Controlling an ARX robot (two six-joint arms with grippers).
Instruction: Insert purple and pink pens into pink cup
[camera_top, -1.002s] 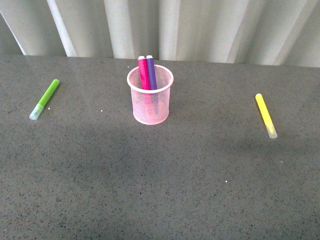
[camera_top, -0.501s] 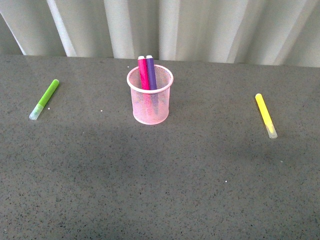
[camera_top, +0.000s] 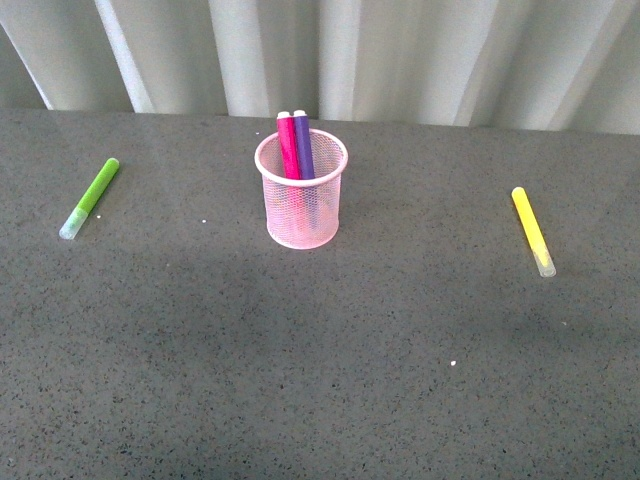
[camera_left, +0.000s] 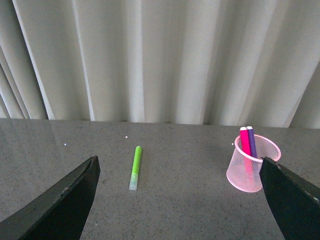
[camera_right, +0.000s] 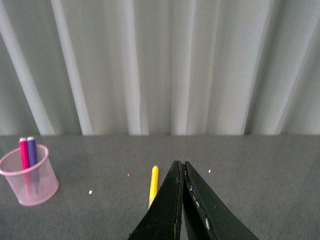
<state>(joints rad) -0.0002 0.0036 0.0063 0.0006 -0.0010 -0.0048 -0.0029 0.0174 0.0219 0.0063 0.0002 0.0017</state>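
The pink cup (camera_top: 301, 191) stands upright on the grey table at the back middle. The pink pen (camera_top: 288, 146) and the purple pen (camera_top: 303, 146) stand side by side inside it, tops above the rim. Neither arm shows in the front view. My left gripper (camera_left: 181, 165) is open and empty, well back from the table's objects; the cup (camera_left: 248, 167) with both pens shows near its one finger. My right gripper (camera_right: 181, 164) is shut on nothing, also held back; the cup (camera_right: 31, 181) shows far off to one side there.
A lime-green marker (camera_top: 90, 197) lies on the table at the left, also in the left wrist view (camera_left: 135, 167). A yellow marker (camera_top: 532, 230) lies at the right, partly behind the right fingers (camera_right: 153, 184). A pale curtain (camera_top: 400, 55) hangs behind the table.
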